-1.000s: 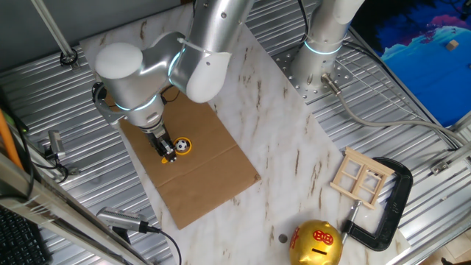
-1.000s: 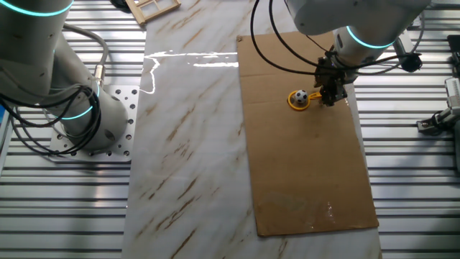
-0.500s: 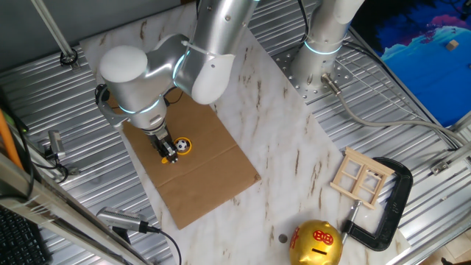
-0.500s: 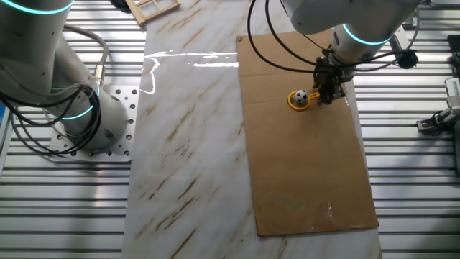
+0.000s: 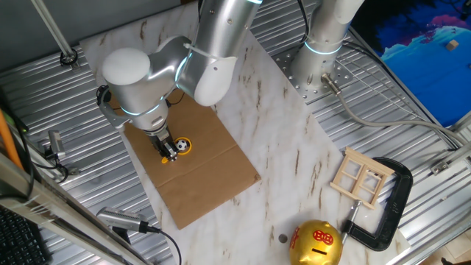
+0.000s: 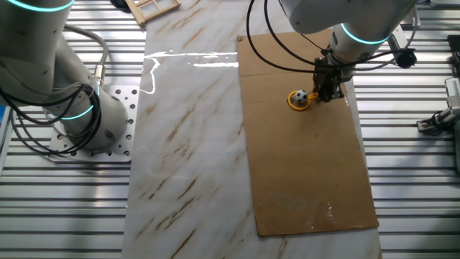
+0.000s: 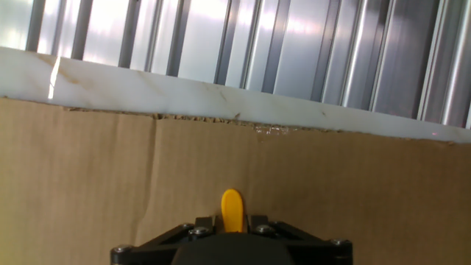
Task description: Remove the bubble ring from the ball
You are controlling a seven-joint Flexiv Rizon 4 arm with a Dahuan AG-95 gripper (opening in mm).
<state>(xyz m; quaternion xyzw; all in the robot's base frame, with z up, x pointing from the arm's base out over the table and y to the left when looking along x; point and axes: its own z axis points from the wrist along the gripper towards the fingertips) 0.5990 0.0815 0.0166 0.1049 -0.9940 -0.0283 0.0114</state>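
Observation:
The yellow-orange bubble ring (image 5: 183, 145) lies on a brown cardboard sheet (image 5: 199, 169), its loop round the small black-and-white ball (image 5: 179, 146). In the other fixed view the ball (image 6: 300, 94) sits inside the ring (image 6: 296, 101), with the handle pointing right. My gripper (image 5: 166, 153) is down at the handle end (image 6: 325, 96), beside the ball. In the hand view the handle tip (image 7: 232, 208) sticks up from between the two dark fingers (image 7: 207, 223), which stand tight on both sides of it. The ball is hidden in the hand view.
A gold round piggy bank (image 5: 316, 244), a small wooden frame (image 5: 361, 178) and a black clamp (image 5: 390, 206) stand at the near right. A second arm's base (image 5: 318, 59) stands on the metal table at the back. The marble slab's edge (image 7: 221, 96) runs just beyond the cardboard.
The arm's upper joints have shifted slightly. The gripper stays at the handle, and the ring and ball have not moved.

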